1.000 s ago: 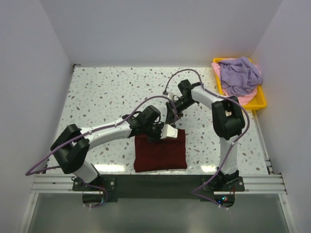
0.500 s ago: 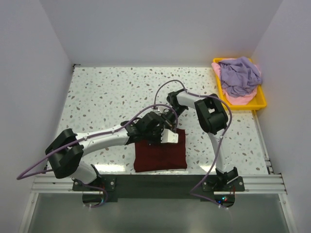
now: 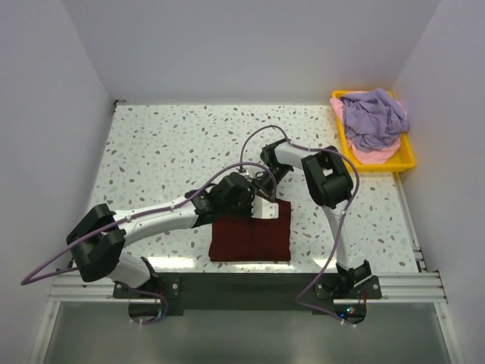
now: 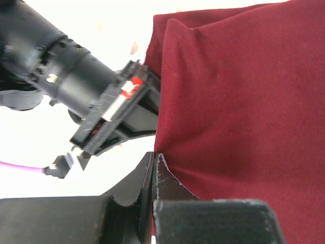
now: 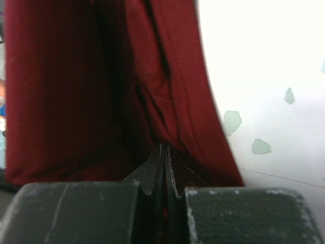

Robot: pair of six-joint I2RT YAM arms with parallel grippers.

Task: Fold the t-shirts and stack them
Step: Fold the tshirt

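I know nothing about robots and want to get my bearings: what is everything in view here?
maroon t-shirt: one, dark red, folded, near middle of the table.
lavender t-shirt: one, purple, crumpled in the tray.
pink t-shirt: one, pale pink, under the lavender one.
tray: one, yellow, far right corner.
table: one, white with speckles.
left hand: one, black, shut on the maroon t-shirt's far edge.
right hand: one, black, shut on the same shirt.
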